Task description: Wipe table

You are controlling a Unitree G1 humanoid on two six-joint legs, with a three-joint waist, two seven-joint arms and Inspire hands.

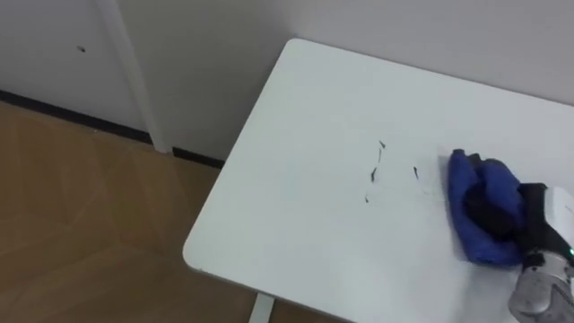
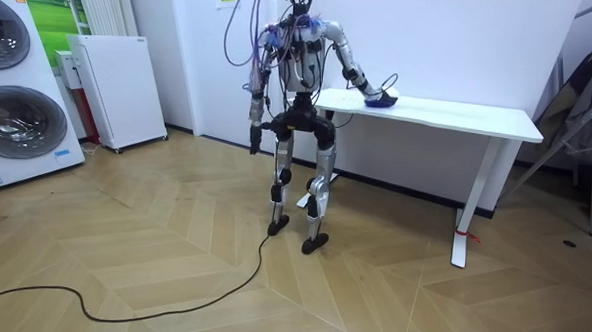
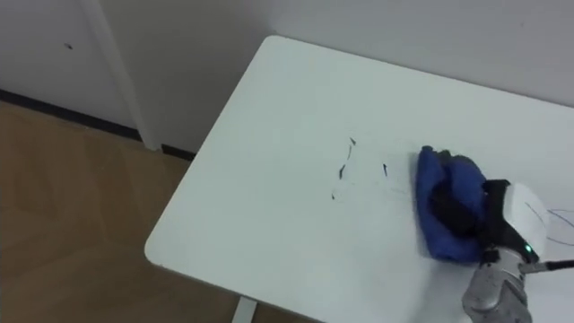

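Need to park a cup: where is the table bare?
Bare: the white rectangular table from its near corner to the small dark marks, and the far strip by the wall. Crowded: right of the marks, where the right hand rests on the crumpled blue cloth.

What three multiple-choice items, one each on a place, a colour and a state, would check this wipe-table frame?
1. Where are the dark marks relative to the cloth?
A) to its left
B) to its right
C) under it

2. What colour is the cloth?
A) red
B) blue
C) yellow

3. What is the right robot hand doing?
A) hanging by the robot's side
B) resting on the cloth
C) raised in the air

Answers: 1 A, the marks lie uncovered to its left; 2 B, it is plainly blue; 3 B, the hand lies on it.
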